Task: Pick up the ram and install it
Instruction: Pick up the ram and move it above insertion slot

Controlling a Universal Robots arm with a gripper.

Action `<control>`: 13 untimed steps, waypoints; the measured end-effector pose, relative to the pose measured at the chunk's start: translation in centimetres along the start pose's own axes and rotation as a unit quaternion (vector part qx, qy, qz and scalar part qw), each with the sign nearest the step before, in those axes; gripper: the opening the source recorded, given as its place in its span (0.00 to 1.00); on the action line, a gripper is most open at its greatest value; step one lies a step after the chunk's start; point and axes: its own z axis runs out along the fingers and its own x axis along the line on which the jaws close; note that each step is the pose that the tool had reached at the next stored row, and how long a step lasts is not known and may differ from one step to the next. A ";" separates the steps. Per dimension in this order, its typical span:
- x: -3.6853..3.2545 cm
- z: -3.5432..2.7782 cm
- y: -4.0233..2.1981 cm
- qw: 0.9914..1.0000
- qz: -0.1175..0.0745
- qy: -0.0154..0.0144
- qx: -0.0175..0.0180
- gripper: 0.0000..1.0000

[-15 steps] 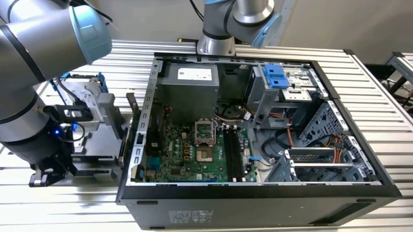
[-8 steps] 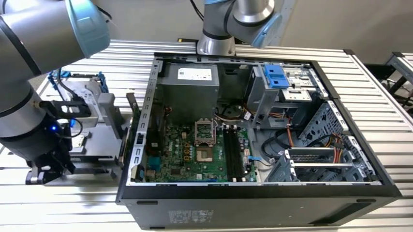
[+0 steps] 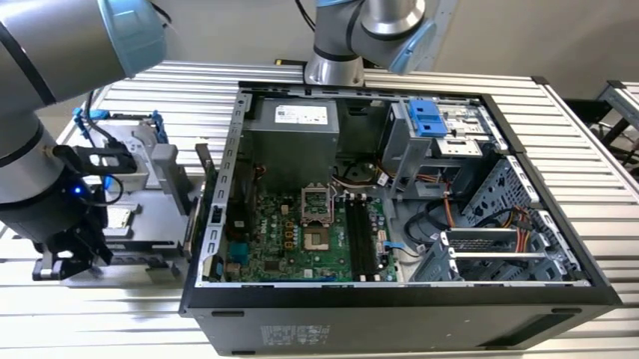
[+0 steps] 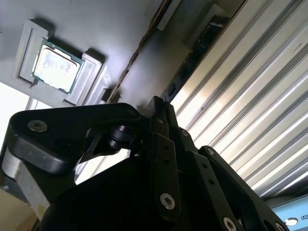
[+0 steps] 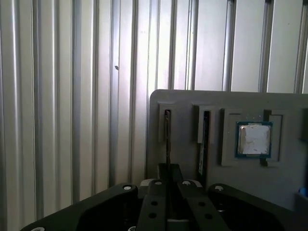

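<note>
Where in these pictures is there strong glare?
Second wrist view: the slatted table glares white and the silver chip reflects light. First wrist view: the chip shines too. Exterior view: strong white glare on the slatted table at the lower left, the computer case dimmer inside.

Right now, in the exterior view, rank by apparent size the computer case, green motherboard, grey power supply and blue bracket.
Largest to smallest:
computer case
green motherboard
grey power supply
blue bracket
The last two sit farther back, so may look smaller.
</note>
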 end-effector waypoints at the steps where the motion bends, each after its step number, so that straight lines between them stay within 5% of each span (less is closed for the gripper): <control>1: -0.01 -0.08 0.01 1.000 0.000 0.000 0.000 0.00; 13: -0.04 -1.45 0.04 1.000 0.000 0.000 0.000 0.00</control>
